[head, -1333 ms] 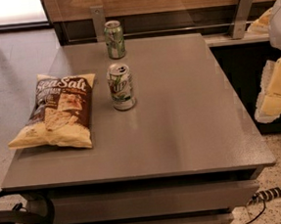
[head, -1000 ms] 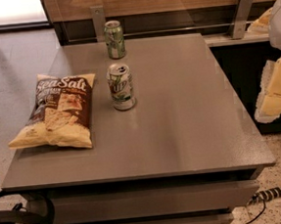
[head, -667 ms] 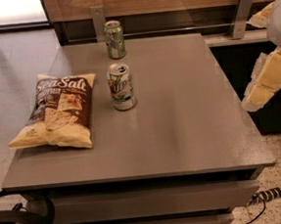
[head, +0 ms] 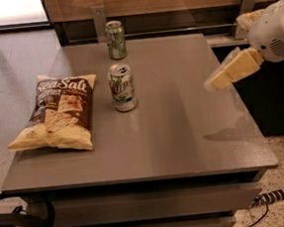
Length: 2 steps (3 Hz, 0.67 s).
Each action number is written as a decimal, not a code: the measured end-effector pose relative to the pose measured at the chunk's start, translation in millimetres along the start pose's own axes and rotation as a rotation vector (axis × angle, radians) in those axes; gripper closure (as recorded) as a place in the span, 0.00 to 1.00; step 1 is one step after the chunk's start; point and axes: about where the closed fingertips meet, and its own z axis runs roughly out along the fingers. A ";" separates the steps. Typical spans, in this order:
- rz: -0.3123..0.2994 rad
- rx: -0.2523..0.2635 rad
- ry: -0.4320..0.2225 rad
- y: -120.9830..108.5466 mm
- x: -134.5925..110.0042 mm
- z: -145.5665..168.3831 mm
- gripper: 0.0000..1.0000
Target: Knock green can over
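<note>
The green can (head: pixel 115 39) stands upright near the back edge of the grey worktop (head: pixel 184 136). Just in front of it, and apart from it, stands a whiter soda can (head: pixel 122 87) with a green logo. A sea salt chip bag (head: pixel 57 113) lies flat on the left. The gripper (head: pixel 219 80) hovers over the worktop's right side, well apart from both cans; it is spread wide open.

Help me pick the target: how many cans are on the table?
2. On the table, the green can stands at the far edge; the whiter can nearer, beside the chip bag. The gripper hovers over its right side.
</note>
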 end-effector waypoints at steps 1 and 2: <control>0.038 0.039 -0.231 -27.2 -44.3 34.3 0.00; 0.045 0.062 -0.366 -49.3 -78.7 57.0 0.00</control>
